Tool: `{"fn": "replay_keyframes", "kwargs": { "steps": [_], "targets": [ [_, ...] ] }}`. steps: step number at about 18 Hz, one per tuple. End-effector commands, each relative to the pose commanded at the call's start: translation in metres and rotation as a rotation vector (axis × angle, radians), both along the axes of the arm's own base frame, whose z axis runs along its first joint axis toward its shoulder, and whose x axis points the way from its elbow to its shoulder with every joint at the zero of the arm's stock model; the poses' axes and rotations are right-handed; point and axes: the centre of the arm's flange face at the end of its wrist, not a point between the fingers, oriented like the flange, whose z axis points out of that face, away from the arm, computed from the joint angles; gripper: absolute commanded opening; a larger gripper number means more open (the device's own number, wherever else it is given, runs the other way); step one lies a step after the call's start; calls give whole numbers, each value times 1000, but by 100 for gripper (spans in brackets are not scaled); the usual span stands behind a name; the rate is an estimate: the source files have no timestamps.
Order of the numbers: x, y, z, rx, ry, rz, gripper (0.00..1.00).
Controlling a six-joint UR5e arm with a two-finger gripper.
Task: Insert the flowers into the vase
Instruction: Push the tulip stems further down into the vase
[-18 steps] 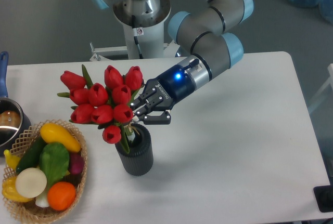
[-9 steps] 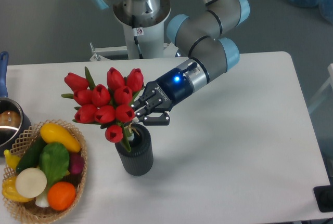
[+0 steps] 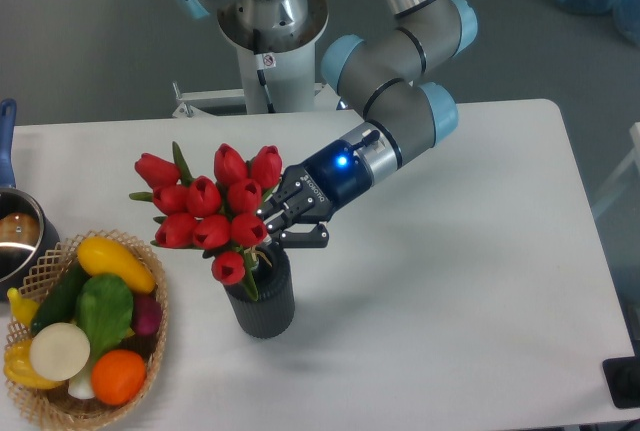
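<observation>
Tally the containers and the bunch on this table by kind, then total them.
Vase: 1
Flowers, one bunch, held by the gripper: 1
Basket of vegetables: 1
Pot, partly cut off at the left edge: 1
Total: 4

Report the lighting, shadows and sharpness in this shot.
Fixed camera: lighting soft and even, only a faint shadow beside the vase; the flowers and gripper look sharp, no motion blur; a blue light glows on the wrist; mild glare on the pot at left.
</observation>
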Motion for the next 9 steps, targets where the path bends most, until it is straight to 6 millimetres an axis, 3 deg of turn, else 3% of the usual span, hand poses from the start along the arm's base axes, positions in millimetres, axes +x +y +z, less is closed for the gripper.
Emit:
{"fn": "replay_keyframes", "kwargs": {
  "steps": [9],
  "targets": [
    [-4, 1, -17, -3, -5, 3, 10]
  ]
}}
